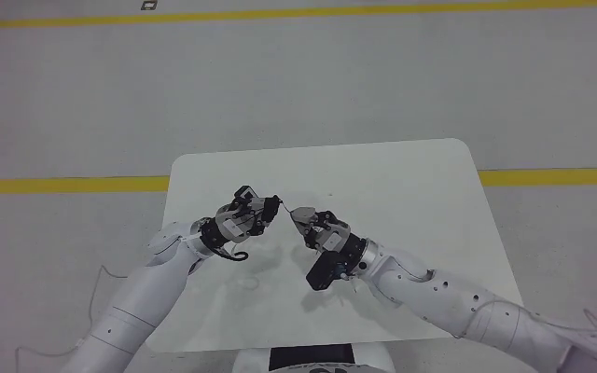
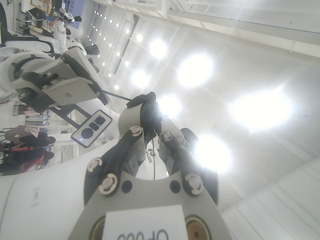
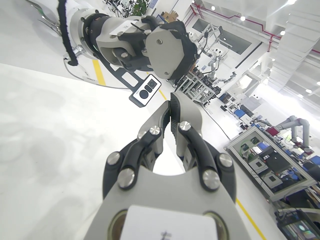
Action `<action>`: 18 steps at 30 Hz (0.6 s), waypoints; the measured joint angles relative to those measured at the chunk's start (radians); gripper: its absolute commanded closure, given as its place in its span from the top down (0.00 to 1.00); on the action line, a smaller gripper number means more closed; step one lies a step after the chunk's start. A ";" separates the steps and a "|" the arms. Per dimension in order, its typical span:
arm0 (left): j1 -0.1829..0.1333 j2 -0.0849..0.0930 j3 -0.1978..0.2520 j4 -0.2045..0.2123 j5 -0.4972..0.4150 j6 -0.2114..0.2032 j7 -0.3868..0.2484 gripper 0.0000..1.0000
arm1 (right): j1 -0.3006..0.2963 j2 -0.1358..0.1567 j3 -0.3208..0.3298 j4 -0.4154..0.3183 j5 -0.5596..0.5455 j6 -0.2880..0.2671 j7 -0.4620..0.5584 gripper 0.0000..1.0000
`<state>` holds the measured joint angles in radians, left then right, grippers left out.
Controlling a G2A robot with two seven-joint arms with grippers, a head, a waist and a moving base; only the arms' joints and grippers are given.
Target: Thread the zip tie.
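Above the white desk (image 1: 410,186), the left hand (image 1: 270,209) gripped the zip tie (image 1: 288,208); the right hand (image 1: 300,217), pinched shut, held its end.

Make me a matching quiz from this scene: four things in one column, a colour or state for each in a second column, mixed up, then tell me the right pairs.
Things:
1. table
2. floor stripe
3. zip tie
4. right gripper

Descriptions:
A. yellow
B. fingers pressed together
C. thin black strip
D. white, rounded corners

Pairs: 1-D, 2-A, 3-C, 4-B.
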<state>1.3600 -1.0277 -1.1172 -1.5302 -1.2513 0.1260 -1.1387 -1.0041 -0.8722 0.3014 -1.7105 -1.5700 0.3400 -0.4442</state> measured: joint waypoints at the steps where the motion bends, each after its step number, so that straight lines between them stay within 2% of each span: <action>1: 0.000 0.000 0.000 0.000 0.000 0.000 0.000 0.00 | 0.001 0.000 -0.002 0.000 0.000 0.000 0.000 0.00; 18: 0.000 0.000 0.000 0.000 0.000 0.000 0.000 0.00 | 0.038 -0.001 -0.056 0.005 0.000 0.000 0.011 0.00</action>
<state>1.3600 -1.0277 -1.1172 -1.5302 -1.2513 0.1260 -1.1387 -0.9661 -0.8730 0.2455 -1.7052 -1.5700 0.3400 -0.4336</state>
